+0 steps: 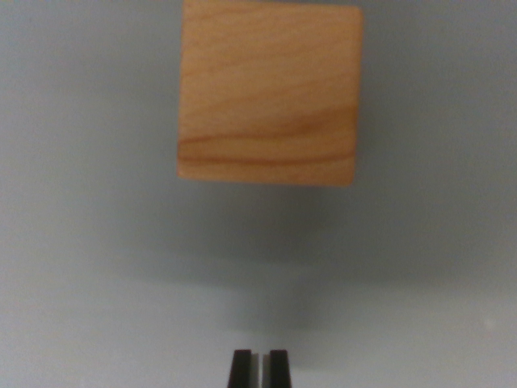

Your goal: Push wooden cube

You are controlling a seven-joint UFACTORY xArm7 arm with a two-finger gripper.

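Pale grey desk (89,242) fills the wrist view, bare but for a single wooden cube (269,93) resting in the upper middle of the picture, its top edge cut off by the frame and a soft shadow falling below it toward the camera; the grain runs across its face, and the whole view is slightly blurred. At the bottom edge, two dark fingers (258,368) point up toward the cube, standing nearly together with only a thin slit of desk showing between them; they hold nothing and touch nothing (a closed pair of this kind would serve as a blunt tip for nudging). A clear stretch of desk separates the fingers from the cube's near face, so the push itself looks not yet begun; the fingers sit almost in line with the cube's middle, and what appears left is to close that gap, meet the near face squarely and drive the cube away across the desk.
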